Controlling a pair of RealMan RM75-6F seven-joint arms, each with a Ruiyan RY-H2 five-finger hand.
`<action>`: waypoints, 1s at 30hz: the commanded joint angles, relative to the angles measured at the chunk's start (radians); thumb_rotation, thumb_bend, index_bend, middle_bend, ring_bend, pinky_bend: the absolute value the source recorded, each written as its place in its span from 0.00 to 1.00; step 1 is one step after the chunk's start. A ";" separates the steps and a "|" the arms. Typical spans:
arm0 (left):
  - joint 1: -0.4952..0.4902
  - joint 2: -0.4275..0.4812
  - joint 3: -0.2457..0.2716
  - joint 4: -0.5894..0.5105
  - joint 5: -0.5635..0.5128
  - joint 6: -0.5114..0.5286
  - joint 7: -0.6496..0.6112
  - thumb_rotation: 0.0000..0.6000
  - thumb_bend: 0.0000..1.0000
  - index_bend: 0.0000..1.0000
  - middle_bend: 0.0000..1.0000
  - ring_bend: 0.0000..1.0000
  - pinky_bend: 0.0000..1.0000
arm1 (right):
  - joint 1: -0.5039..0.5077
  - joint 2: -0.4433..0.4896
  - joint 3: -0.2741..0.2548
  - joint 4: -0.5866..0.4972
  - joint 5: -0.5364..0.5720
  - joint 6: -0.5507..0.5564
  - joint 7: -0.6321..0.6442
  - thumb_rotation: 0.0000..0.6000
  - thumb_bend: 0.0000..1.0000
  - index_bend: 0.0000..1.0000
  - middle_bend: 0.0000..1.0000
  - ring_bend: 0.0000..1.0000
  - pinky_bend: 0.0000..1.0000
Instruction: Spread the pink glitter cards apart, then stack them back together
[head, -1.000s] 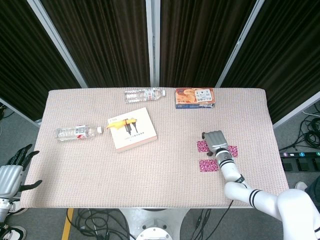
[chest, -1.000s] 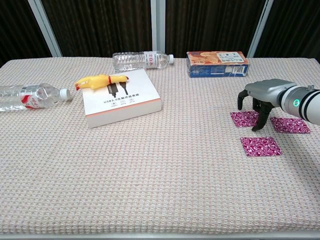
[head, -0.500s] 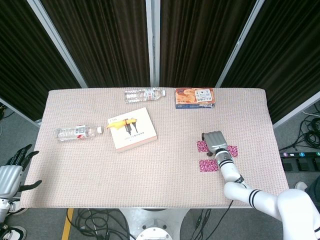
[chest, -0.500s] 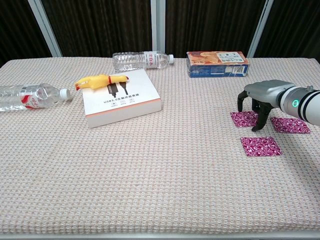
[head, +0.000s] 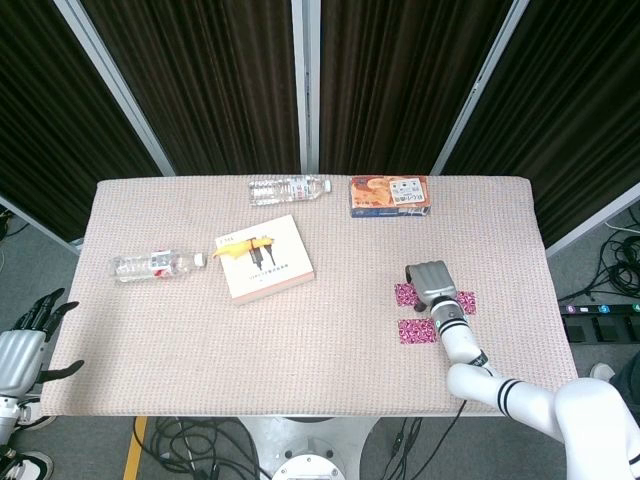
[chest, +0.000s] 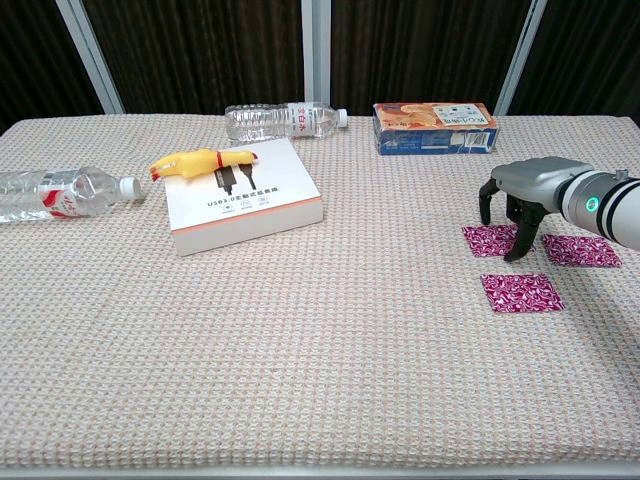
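- Step in hand, as judged: the three pink glitter cards lie separated on the surface, none overlapping, so the spreading looks done and the restacking looks about to begin.
- Landmark: the right hand (chest: 530, 190). It is poised over the cards with fingers arched downward and apart, holding nothing.
- One card (chest: 489, 239) lies under the fingertips on the side toward the white box (chest: 243, 194); a dark fingertip (chest: 511, 256) appears to touch down at its edge, but contact cannot be confirmed.
- A second card (chest: 579, 250) lies just beside the right hand on its far side from the white box, partly behind the wrist.
- The third card (chest: 520, 292) lies near the right hand, toward the front edge of the surface, apart from the other two.
- Next move, in my judgement: pinch or slide one card onto a neighbour. The cards are thin and flat on a woven cloth, so lifting an edge will need a careful fingertip approach.
- Left hand (head: 22, 345): off the surface, well away from the right hand, fingers apart and empty.
- Hard to make out: in the head view the right hand covers much of two cards; the chest view cuts off the right arm at the frame edge.
- Elsewhere, well apart from the right hand: two water bottles, a yellow toy on the white box, a snack box (chest: 435, 127).
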 joint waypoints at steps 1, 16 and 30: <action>0.000 -0.001 0.000 0.001 0.000 0.000 -0.001 1.00 0.00 0.21 0.14 0.09 0.23 | 0.000 -0.002 0.001 0.002 0.003 0.002 -0.004 1.00 0.00 0.44 0.92 0.95 0.96; 0.002 -0.004 0.001 0.010 -0.002 -0.002 -0.005 1.00 0.00 0.21 0.14 0.09 0.23 | 0.002 -0.010 0.004 0.016 0.013 -0.013 -0.007 1.00 0.00 0.37 0.92 0.96 0.96; 0.002 -0.001 0.002 0.008 0.000 -0.001 -0.005 1.00 0.00 0.21 0.14 0.09 0.23 | 0.004 -0.006 0.004 0.004 0.017 -0.005 -0.014 1.00 0.00 0.47 0.92 0.96 0.96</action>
